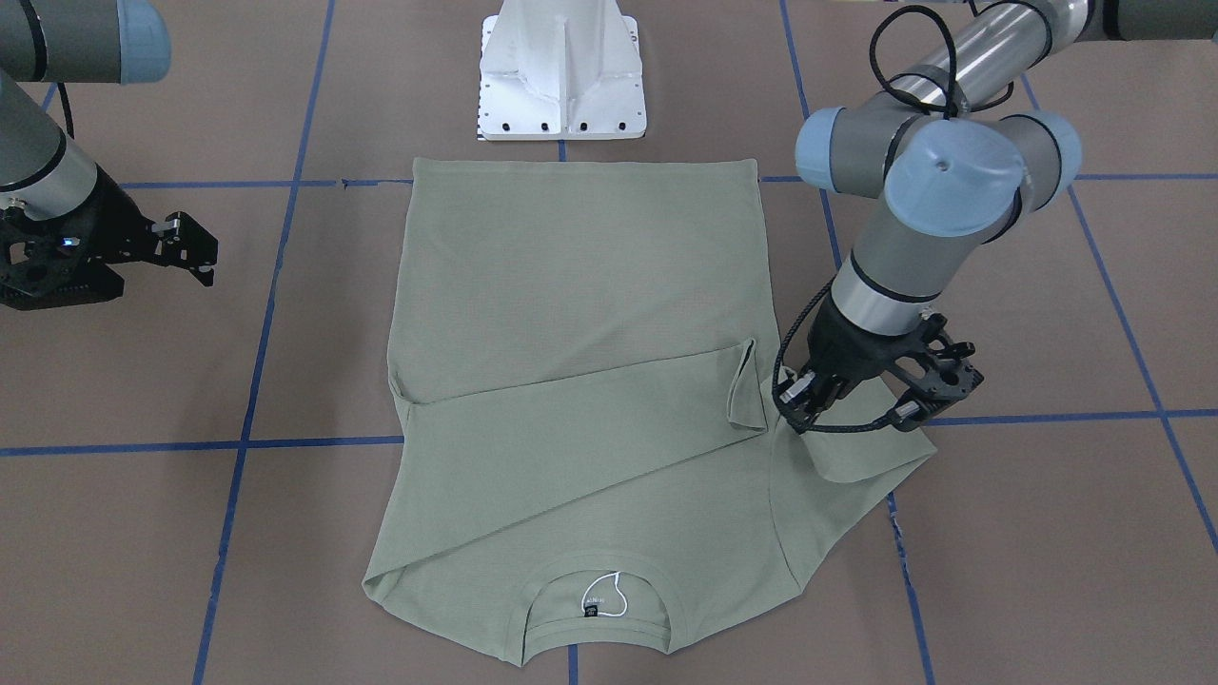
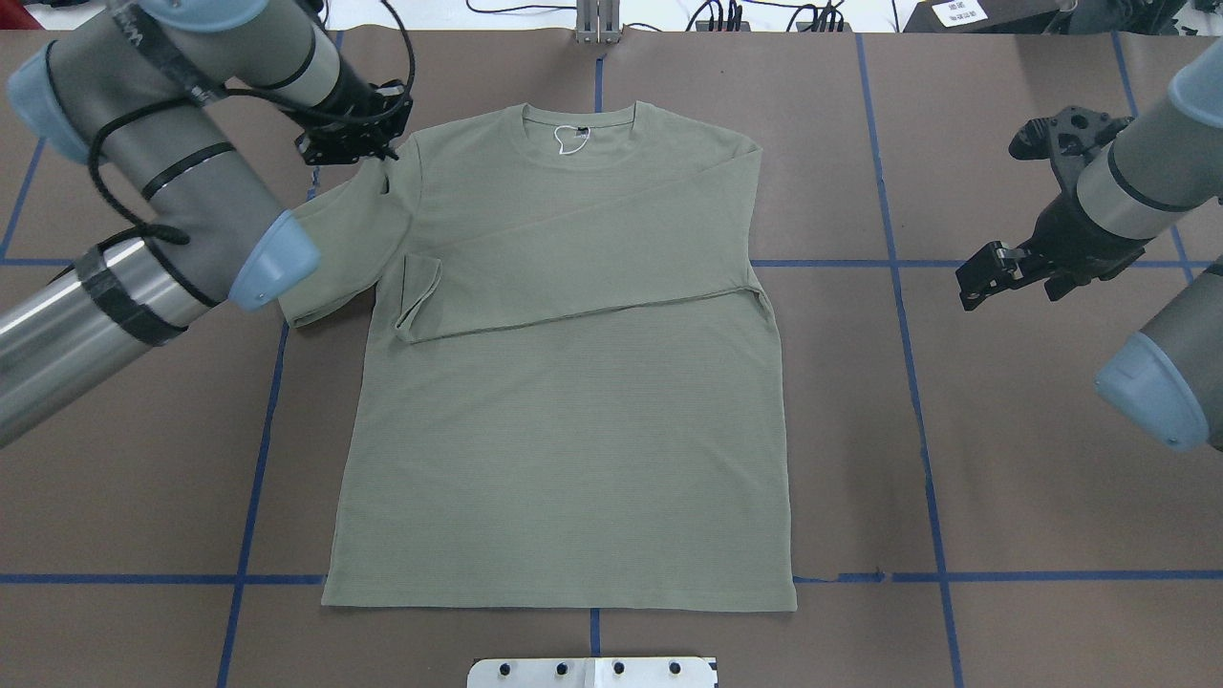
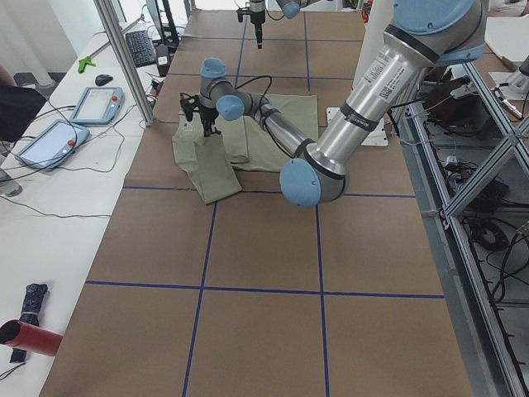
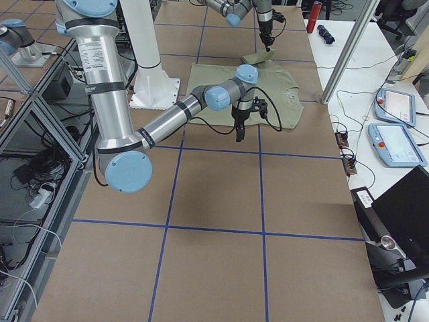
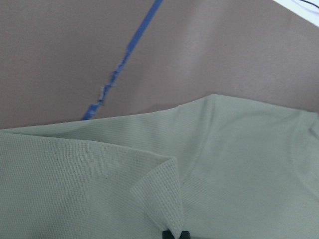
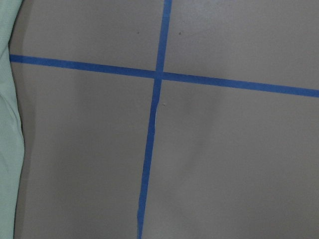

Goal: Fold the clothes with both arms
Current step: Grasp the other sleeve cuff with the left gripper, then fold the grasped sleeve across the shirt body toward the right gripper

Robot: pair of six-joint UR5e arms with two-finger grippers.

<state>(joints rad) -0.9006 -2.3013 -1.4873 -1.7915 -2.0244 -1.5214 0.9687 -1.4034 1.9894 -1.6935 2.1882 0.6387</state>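
Note:
The pale green long-sleeved shirt [image 1: 571, 285] [image 2: 573, 430] lies flat on the brown table, collar and black label [image 2: 576, 134] on the far side from the robot. One sleeve [image 2: 573, 258] is folded across the chest. The other sleeve [image 2: 334, 248] [image 1: 856, 447] lies doubled beside the body. My left gripper [image 1: 797, 404] [image 2: 368, 153] is raised above that sleeve's shoulder and shut on a pinched fold of the fabric [image 5: 167, 199]. My right gripper [image 2: 989, 277] [image 1: 190, 252] hovers open beside the shirt's other side, holding nothing. Only the shirt's edge [image 6: 7, 124] shows in the right wrist view.
The white pedestal base [image 1: 561, 76] [image 2: 592, 672] stands just behind the shirt's hem. Blue tape lines [image 2: 908, 334] grid the brown table cover. A metal post [image 3: 124, 58] and tablets [image 3: 95, 103] stand along the far side of the table.

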